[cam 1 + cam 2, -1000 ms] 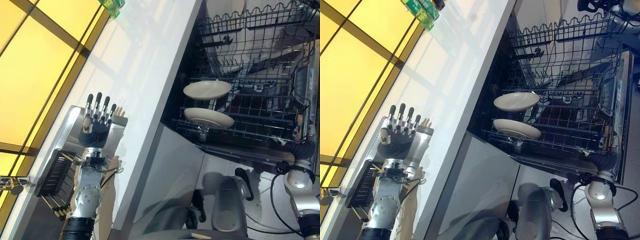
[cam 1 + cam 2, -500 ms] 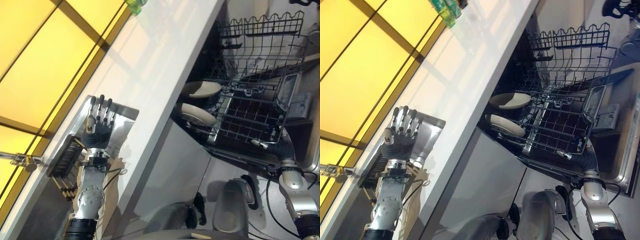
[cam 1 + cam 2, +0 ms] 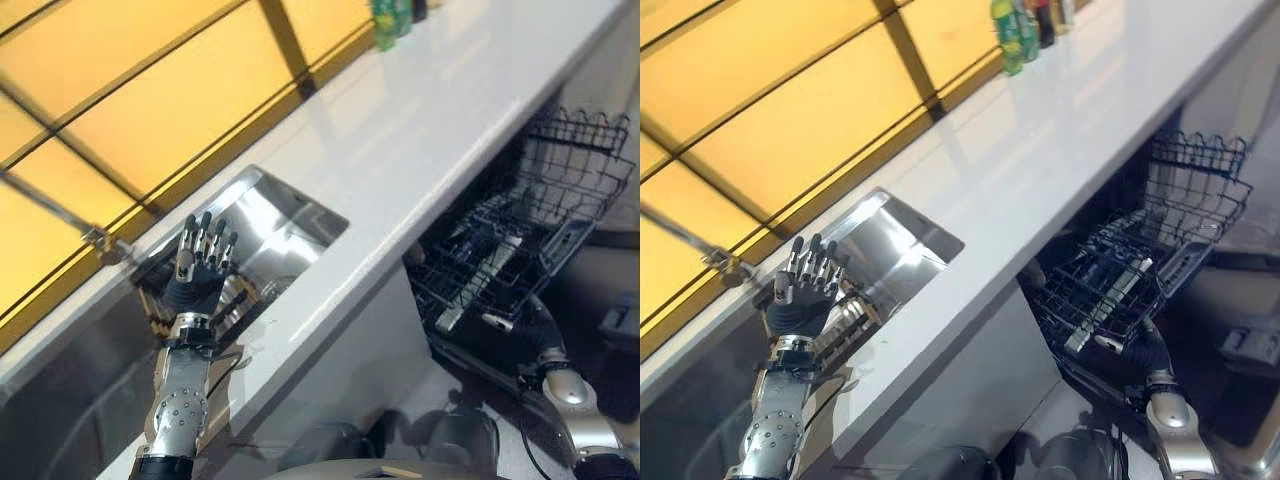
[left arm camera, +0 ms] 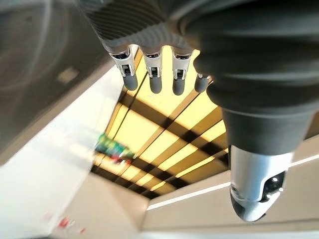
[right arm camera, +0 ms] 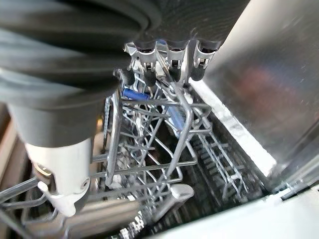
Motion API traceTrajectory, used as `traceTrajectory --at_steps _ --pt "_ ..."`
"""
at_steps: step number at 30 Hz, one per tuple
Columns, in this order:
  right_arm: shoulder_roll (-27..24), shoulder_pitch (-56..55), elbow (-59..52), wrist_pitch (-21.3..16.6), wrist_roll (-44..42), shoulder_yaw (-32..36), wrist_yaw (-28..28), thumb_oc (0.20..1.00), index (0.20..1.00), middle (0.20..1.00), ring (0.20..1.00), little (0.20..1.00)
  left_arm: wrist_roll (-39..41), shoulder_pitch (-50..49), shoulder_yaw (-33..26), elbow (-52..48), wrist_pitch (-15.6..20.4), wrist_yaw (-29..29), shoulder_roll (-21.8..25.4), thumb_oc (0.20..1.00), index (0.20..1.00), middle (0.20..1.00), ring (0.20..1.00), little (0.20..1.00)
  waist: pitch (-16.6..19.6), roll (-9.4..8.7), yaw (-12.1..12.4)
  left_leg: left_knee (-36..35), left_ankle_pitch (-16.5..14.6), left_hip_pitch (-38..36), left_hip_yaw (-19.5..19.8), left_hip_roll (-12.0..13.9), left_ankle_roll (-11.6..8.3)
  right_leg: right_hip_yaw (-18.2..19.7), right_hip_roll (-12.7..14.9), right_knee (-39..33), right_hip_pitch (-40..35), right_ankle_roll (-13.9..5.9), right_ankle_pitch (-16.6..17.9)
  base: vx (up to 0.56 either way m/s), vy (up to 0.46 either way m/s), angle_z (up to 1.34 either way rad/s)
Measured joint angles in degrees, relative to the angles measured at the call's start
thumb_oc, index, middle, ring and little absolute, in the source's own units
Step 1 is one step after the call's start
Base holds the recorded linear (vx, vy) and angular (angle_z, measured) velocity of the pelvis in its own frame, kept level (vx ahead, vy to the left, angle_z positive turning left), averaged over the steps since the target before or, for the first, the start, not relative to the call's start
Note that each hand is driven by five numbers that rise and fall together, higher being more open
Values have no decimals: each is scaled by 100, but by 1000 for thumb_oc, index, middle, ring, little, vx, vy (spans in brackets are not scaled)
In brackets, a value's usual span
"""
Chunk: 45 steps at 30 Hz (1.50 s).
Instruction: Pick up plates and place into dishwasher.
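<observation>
A long white countertop (image 3: 440,130) runs beside a wall of amber glass panels. A single stainless-steel sink (image 3: 285,215) is sunk into it near the end closest to the robot. Below the counter's front edge, one dishwasher stands open with one dark wire rack pulled out.

The robot's left hand (image 3: 197,268) is raised above the sink's near corner, fingers straight and spread, holding nothing. That position suggests it is poised to reach down into the basin, where stacked dishware seems to sit just below the hand, too indistinct to name or count.

The right hand (image 5: 164,64) is low at the rack. In the right wrist view its fingers are straight and spread over the wires, but I cannot tell whether they grip a wire or merely rest there. It may be steadying the rack so that plates can be set in.

No plate is held by the left hand. At the counter's far end, against the glass, stand a few bottles (image 3: 1025,25), at least three, one of them green.
</observation>
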<state>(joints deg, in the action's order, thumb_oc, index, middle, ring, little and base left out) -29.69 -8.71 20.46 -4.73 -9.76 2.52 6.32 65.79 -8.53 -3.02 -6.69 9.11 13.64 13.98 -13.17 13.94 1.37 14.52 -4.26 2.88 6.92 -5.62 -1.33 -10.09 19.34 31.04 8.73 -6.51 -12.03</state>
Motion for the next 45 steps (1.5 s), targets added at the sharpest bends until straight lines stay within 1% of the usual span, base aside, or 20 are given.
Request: traceTrajectory --at_steps 4,5,8,10,15,21,24,27,29,33,34,37,39,41,43,44,45 --pt "252 -189 15 131 -48 -77 1 1000 1000 1000 1000 1000 -201 -103 -353 10 -154 91 -2 1000 1000 1000 1000 1000 67 -215 197 15 6 -117 27 23 1 -411 70 -27 -434 9 -145 102 -76 54" --pt "304 -269 36 141 -56 -76 31 1000 1000 1000 1000 1000 -204 -137 -414 20 -253 151 -2 1000 1000 1000 1000 1000 96 -264 278 20 3 -142 29 29 -3 -473 68 -42 -526 6 -193 101 -59 49" --pt "457 -298 149 145 -108 -92 117 1000 1000 1000 1000 1000 -343 -266 -656 33 -514 273 7 1000 1000 1000 1000 1000 139 -383 337 49 3 -152 48 25 -4 -568 41 -53 -721 -2 -322 76 -40 51" --pt "488 -299 202 146 -121 -101 186 1000 1000 1000 1000 1000 -432 -272 -731 33 -666 336 11 1000 1000 1000 1000 1000 140 -391 460 48 25 -188 72 29 -39 -646 42 -85 -815 -6 -329 32 8 23" --pt "622 -299 242 145 -232 -149 304 1000 1000 1000 1000 1000 -432 -275 -734 32 -879 480 79 1000 1000 1000 1000 1000 147 -383 573 63 19 -249 129 18 -32 -718 42 -111 -961 -21 -350 -19 21 10" --pt "677 -299 241 143 -297 -218 454 1000 1000 1000 1000 1000 -433 -275 -730 29 -999 496 138 1000 1000 1000 1000 1000 161 -387 564 37 7 -248 129 -2 -7 -698 62 -136 -963 -27 -345 -51 -4 1" --pt "696 -299 241 126 -330 -258 481 1000 1000 1000 1000 1000 -428 -273 -730 17 -998 497 328 1000 1000 1000 1000 1000 216 -378 534 -9 13 -245 128 32 -8 -690 63 -151 -938 -28 -345 -127 -71 -1" --pt "742 -280 241 111 -330 -313 522 1000 1000 1000 1000 1000 -428 -267 -722 -9 -995 496 377 1000 1000 1000 1000 1000 326 -373 500 -92 40 -224 88 42 -19 -642 61 -161 -848 -27 -345 -115 -71 -8" --pt "751 -272 241 76 -330 -335 554 1000 1000 1000 1000 1000 -426 -258 -720 -29 -995 494 389 1000 1000 1000 1000 1000 366 -375 425 -136 51 -224 69 49 -31 -617 60 -173 -812 -28 -344 -124 -68 -7" --pt "787 -237 241 -12 -325 -445 653 1000 1000 1000 1000 1000 -424 -203 -707 -45 -993 481 423 1000 1000 1000 1000 1000 422 -361 380 -276 95 -219 -98 132 -43 -440 -30 -247 -654 -3 -274 -135 -98 -25" --pt "820 -236 241 -45 -323 -447 693 1000 1000 1000 1000 1000 -421 -167 -700 -44 -988 476 431 1000 1000 1000 1000 1000 441 -373 335 -323 103 -224 -150 161 -46 -383 -56 -275 -610 2 -254 -151 -127 -20" --pt "824 -91 -126 -603 -235 -432 828 1000 1000 1000 1000 1000 -420 -103 -677 -48 -969 435 485 1000 1000 1000 1000 1000 491 -439 112 -408 124 -232 -292 237 -61 -206 -144 -340 -503 21 -194 -151 -130 -28" --pt "814 132 -303 -795 -128 -360 911 1000 1000 1000 1000 1000 -420 -11 -619 -46 -965 418 487 1000 1000 1000 1000 1000 535 -505 51 -438 135 -239 -401 286 -81 -96 -211 -359 -428 44 -161 -153 -145 -30" --pt "778 305 -335 -838 -13 -283 1051 1000 1000 1000 1000 1000 -420 41 -509 -43 -934 418 492 1000 1000 1000 1000 1000 567 -565 -83 -465 130 -256 -441 348 -78 -47 -266 -424 -423 50 -111 -149 -159 -24" --pt "698 318 -346 -844 153 -271 1177 1000 1000 1000 1000 1000 -420 49 -480 -44 -914 424 497 1000 1000 1000 1000 1000 573 -595 -80 -536 131 -328 -568 407 -93 95 -358 -488 -397 62 -82 -139 -177 -33" --pt "680 289 -351 -842 196 -251 1207 1000 1000 1000 1000 1000 -418 50 -480 -44 -878 428 498 1000 1000 1000 1000 1000 573 -606 -113 -548 131 -339 -604 438 -97 149 -407 -512 -386 60 -72 -119 -169 -28" --pt "655 255 -358 -838 262 -244 1244 1000 1000 1000 1000 1000 -418 47 -488 -44 -830 432 498 1000 1000 1000 1000 1000 577 -621 -196 -570 137 -338 -651 465 -110 194 -433 -514 -343 71 -63 -88 -123 -21"
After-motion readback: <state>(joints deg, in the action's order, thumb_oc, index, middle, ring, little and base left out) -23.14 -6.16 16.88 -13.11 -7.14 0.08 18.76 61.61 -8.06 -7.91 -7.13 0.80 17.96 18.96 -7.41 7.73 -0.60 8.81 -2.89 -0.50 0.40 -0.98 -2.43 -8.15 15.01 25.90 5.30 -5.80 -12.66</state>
